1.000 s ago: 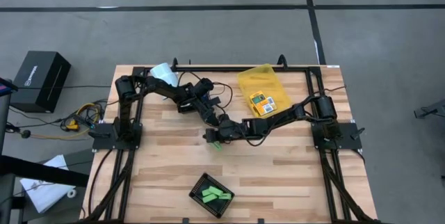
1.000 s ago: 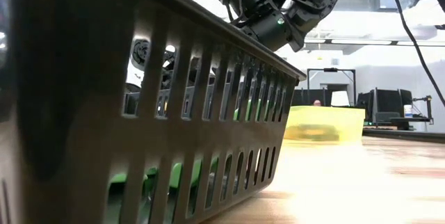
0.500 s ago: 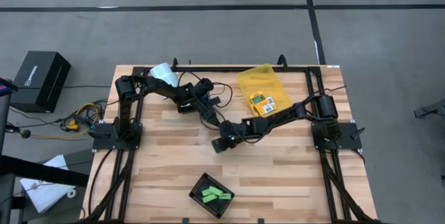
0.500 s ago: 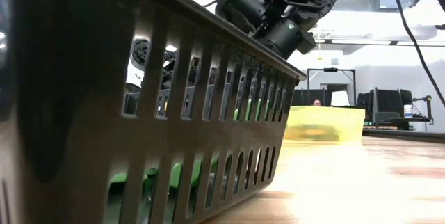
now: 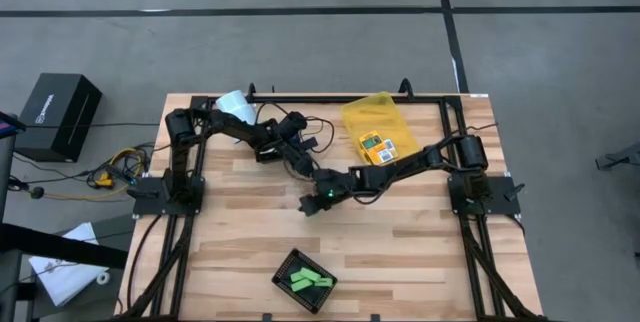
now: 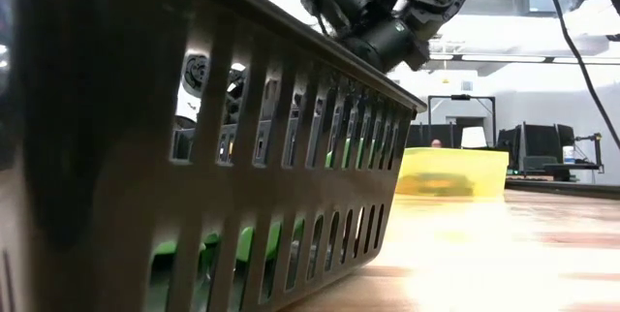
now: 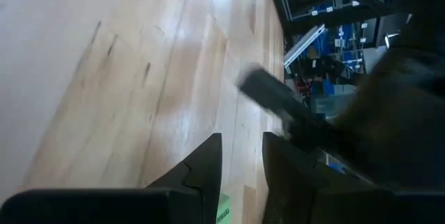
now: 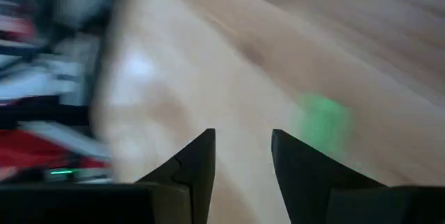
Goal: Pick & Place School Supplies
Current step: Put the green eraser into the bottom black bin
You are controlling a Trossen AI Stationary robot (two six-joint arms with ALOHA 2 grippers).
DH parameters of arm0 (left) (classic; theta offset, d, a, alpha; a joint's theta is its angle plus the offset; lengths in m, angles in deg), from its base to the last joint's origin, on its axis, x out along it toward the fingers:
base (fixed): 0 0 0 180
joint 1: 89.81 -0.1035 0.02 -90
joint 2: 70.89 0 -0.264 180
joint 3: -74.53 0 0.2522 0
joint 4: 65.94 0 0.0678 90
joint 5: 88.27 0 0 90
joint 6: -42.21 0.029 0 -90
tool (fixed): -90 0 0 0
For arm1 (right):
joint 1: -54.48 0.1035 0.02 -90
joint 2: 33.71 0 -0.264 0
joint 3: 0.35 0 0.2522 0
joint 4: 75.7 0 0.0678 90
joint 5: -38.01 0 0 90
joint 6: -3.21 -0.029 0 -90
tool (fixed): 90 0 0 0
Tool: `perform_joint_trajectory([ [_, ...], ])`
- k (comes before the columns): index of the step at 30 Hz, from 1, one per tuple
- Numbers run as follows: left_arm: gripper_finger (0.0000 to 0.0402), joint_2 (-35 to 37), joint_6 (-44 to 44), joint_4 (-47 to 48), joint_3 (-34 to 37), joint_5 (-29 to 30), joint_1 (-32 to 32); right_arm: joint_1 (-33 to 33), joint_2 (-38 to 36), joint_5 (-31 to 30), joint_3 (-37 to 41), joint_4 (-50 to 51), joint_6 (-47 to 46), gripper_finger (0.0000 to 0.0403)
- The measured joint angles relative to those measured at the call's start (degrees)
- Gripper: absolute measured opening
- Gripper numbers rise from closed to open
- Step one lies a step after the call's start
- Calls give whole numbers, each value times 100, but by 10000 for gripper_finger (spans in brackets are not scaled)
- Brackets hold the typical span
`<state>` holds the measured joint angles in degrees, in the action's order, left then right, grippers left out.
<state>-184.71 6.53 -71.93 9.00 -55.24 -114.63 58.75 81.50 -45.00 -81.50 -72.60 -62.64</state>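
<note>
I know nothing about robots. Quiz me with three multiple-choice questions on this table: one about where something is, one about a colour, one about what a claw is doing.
1. Where do the orange packs lie?
A. In the yellow bin
B. In the black basket
C. On the floor

2. What colour are the pieces in the black basket?
A. Blue
B. Green
C. Red

3. How are the right gripper's fingers?
A. Apart, nothing between them
B. Clamped on a pack
C. Clamped on scissors

Answers:
1. A: the orange packs sit inside the yellow bin.
2. B: green pieces show in the black basket.
3. A: the right gripper shows bare table through its gap.

The left gripper hangs close by.
</note>
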Motion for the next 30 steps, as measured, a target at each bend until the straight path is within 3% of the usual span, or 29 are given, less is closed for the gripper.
perform_joint_trajectory([
  [3,98,0,-15,-8,0,142,0,4,-4,-61,17,882,-56,134],
  [7,98,0,55,-9,0,249,-2,4,28,65,13,1153,28,133],
  [16,98,4,68,-15,0,256,0,-141,31,317,7,-251,73,133],
  [19,98,4,70,-15,0,260,0,-248,31,274,7,-135,65,135],
  [26,98,13,248,-35,0,549,-14,-288,111,-89,7,1193,29,138],
  [30,98,23,395,32,8,610,-50,-173,478,79,-48,742,-153,138],
])
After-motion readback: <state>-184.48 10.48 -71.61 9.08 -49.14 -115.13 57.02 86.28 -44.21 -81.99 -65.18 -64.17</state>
